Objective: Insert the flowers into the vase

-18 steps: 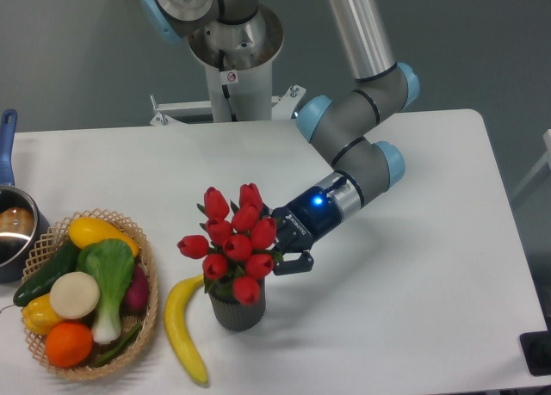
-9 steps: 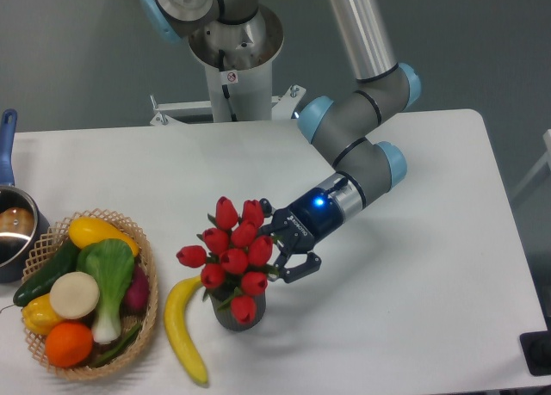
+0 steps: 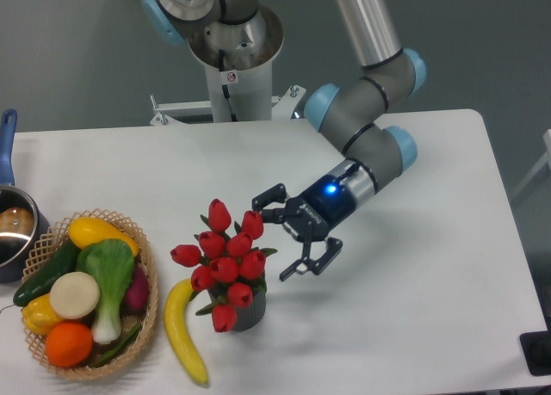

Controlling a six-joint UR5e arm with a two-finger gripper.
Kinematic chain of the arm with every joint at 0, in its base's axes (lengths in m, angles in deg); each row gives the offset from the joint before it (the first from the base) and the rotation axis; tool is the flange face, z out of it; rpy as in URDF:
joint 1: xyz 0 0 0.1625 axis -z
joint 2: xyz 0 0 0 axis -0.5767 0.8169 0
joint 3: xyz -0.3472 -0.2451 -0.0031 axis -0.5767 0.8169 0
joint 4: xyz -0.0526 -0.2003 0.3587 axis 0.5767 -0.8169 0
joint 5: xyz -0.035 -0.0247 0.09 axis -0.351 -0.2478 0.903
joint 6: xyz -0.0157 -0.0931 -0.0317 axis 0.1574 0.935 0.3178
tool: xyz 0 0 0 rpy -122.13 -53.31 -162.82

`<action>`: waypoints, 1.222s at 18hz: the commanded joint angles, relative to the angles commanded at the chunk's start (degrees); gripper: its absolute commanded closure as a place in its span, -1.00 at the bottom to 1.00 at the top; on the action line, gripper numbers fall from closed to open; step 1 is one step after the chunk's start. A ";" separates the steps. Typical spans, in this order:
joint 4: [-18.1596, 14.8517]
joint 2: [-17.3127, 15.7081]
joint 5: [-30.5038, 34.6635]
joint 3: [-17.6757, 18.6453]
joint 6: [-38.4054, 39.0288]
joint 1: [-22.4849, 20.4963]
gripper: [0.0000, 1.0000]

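Observation:
The flowers, a bunch of red tulip buds with green leaves, stand with their stems down in the vase, a small dark grey ribbed cylinder mostly hidden under the blooms. The bunch leans a little to the left. My gripper is just right of the flowers, open, its two dark fingers spread apart with nothing between them and clear of the buds.
A yellow banana lies right beside the vase on its left. A woven basket of vegetables and fruit sits at the front left. A pot with a blue handle is at the left edge.
The gripper opened, let go of the flowers and drew back to the right. The bunch sank lower into the vase and tipped slightly left.

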 joint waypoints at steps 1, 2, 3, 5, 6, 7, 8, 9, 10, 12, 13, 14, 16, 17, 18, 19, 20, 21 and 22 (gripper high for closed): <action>0.00 -1.14 2.55 -0.17 0.18 -0.96 -1.00; 0.00 -2.37 4.92 -0.52 0.35 -1.93 -1.00; 0.00 -3.51 7.82 -0.70 0.27 -2.89 -1.00; 0.00 -5.80 15.28 -1.31 0.00 -4.65 -1.00; 0.00 -6.85 18.80 -1.84 0.26 -5.44 -1.00; 0.09 -7.99 21.79 -2.54 0.44 -6.24 -1.00; 0.09 -9.40 24.95 -3.42 0.53 -6.77 -1.00; 0.09 -10.98 28.90 -4.47 0.70 -7.90 -1.00; 0.00 -12.21 32.59 -5.44 1.05 -8.96 -1.00; -0.26 -13.97 38.58 -7.29 3.59 -9.76 -1.00; -0.26 -15.11 42.26 -8.08 5.61 -10.28 -1.00; -0.26 -16.17 47.08 -8.78 6.67 -10.98 -1.00; -0.53 -17.23 55.71 -9.66 6.42 -11.43 -1.00; -1.92 -17.23 59.66 -10.80 6.33 -11.60 -1.00; -4.63 -17.76 63.09 -11.68 4.94 -11.52 -1.00; -6.83 -19.24 66.52 -12.39 2.49 -11.43 -1.00; -9.38 -20.21 69.17 -12.83 -1.10 -11.78 -1.00; -12.01 -20.48 70.59 -13.62 -4.45 -12.39 -1.00; -16.04 -20.66 71.99 -15.80 -7.26 -13.35 -1.00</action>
